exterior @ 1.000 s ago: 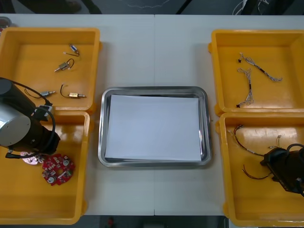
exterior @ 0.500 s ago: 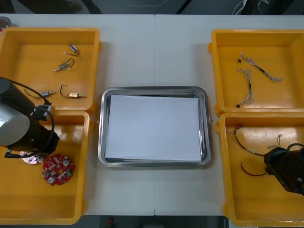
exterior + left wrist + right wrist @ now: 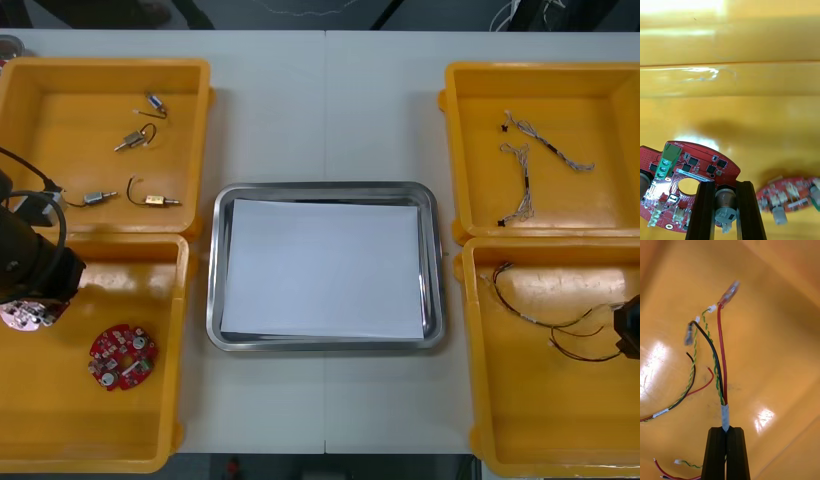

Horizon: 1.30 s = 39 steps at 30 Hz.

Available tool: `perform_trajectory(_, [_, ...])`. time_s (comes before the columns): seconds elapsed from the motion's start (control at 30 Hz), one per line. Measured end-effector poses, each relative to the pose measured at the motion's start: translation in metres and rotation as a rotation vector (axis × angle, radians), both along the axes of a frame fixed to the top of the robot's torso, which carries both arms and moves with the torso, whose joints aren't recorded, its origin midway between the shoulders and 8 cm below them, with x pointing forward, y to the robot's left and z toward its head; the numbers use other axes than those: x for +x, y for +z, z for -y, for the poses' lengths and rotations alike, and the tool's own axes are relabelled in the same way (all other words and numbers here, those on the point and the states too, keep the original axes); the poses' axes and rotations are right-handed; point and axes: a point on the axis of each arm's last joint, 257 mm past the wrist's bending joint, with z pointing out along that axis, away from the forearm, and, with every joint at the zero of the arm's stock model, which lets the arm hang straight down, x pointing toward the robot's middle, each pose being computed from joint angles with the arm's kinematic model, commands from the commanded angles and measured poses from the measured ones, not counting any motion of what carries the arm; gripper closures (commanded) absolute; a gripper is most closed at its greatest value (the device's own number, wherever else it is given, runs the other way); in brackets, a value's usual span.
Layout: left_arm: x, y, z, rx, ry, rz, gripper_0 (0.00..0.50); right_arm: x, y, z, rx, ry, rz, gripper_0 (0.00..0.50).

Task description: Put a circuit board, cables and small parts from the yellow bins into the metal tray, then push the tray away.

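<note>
My left gripper [image 3: 725, 185] is shut on a small can-shaped part of a round red circuit board [image 3: 685, 172] and holds it above the floor of the near left yellow bin [image 3: 60, 430]. In the front view that board [image 3: 24, 315] shows under the left wrist at the table's left edge. A second red board [image 3: 122, 355] lies in the same bin. My right gripper [image 3: 726, 429] is shut on the taped end of a cable bundle [image 3: 720, 352] of red, black and yellow-green wires. It stands over the near right bin [image 3: 540, 420], at the right edge [image 3: 630, 332].
The metal tray [image 3: 325, 189], white inside, sits between the bins. The far left bin [image 3: 60, 80] holds several small metal parts [image 3: 140, 135]. Thin twisted cables [image 3: 525, 165] lie in the far right bin. More loose wires [image 3: 673, 397] lie on the near right bin's floor.
The right gripper shut on the cable bundle and drew back to the right with it. The left arm moved left with one board, away from the other board.
</note>
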Motion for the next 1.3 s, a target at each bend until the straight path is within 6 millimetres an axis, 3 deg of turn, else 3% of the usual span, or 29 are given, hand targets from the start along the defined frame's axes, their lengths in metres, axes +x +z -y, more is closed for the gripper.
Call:
perform_trajectory(0.23, [-0.014,0.035,0.007,0.023,-0.033,-0.008,0.5,-0.016,0.019,0.003,-0.002,0.045,-0.044,0.5])
perform_trajectory(0.33, [-0.008,0.05,0.02,0.021,-0.072,0.02,0.5,-0.022,0.032,0.006,-0.013,0.062,-0.057,0.5])
perform_trajectory(0.67, [0.014,0.102,0.079,-0.032,-0.248,0.121,0.5,0.003,0.093,-0.011,-0.082,0.232,0.039,0.5])
perform_trajectory(1.0, [0.024,0.109,0.149,0.047,-0.474,0.11,0.5,0.003,0.123,-0.035,-0.105,0.429,0.039,0.5])
perform_trajectory(1.2, [0.029,0.107,0.201,0.046,-0.58,0.11,0.5,0.0,0.139,-0.04,-0.268,0.756,0.027,0.5])
perform_trajectory(1.3, [0.027,0.102,0.226,0.034,-0.625,0.101,0.5,0.001,0.149,-0.04,-0.321,0.79,0.037,0.5])
